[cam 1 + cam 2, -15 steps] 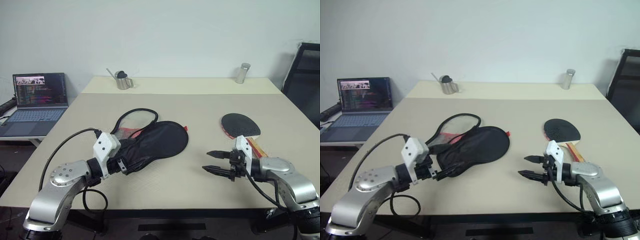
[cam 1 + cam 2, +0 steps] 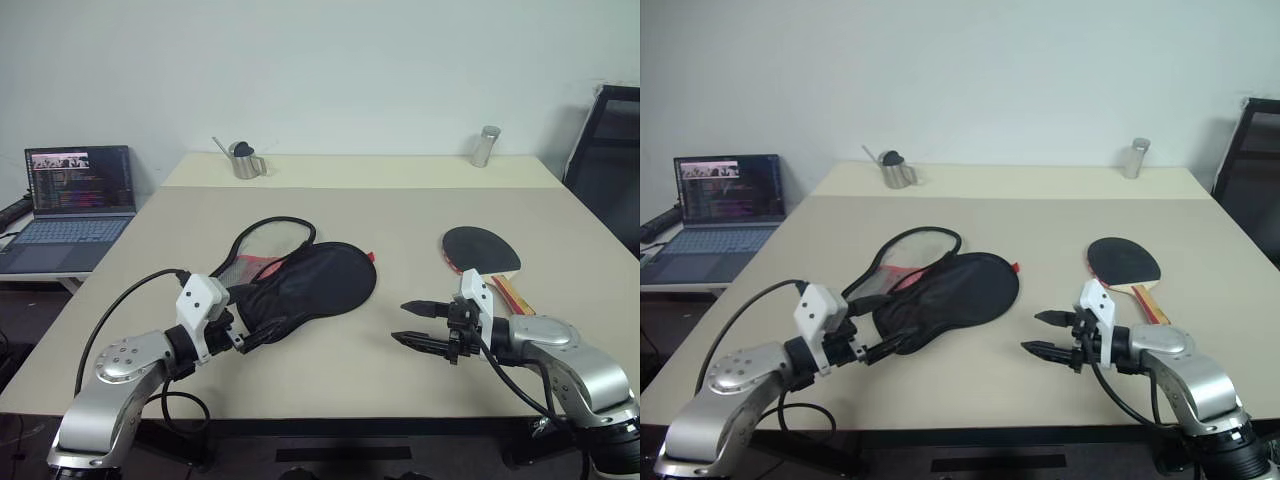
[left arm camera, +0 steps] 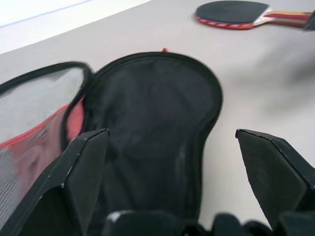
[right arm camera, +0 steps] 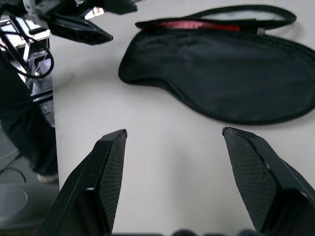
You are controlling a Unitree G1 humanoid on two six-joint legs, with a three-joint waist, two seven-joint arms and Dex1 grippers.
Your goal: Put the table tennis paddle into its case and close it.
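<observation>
The case (image 2: 318, 283) lies unzipped in the middle of the table, black half up, with its mesh flap (image 2: 266, 247) folded out at the far side. My left gripper (image 2: 256, 331) is open at the case's narrow near end, and in the left wrist view (image 3: 172, 132) the black fabric lies between its spread fingers. The table tennis paddle (image 2: 480, 249) rests flat to the right, black face up, its wood handle (image 2: 512, 292) pointing toward me. My right gripper (image 2: 402, 323) hovers open and empty over bare table between case and paddle, pointing left at the case (image 4: 221, 73).
A laptop (image 2: 75, 200) stands on a side desk at the left. A metal pot with a spout (image 2: 243, 160) and a metal cylinder (image 2: 485, 146) stand at the far edge of the table (image 2: 340, 385). A black chair (image 2: 612, 150) is at the far right.
My left gripper has drawn back a little toward me along the case's narrow end. The right gripper has shifted slightly left toward the case. Case and paddle lie as before.
</observation>
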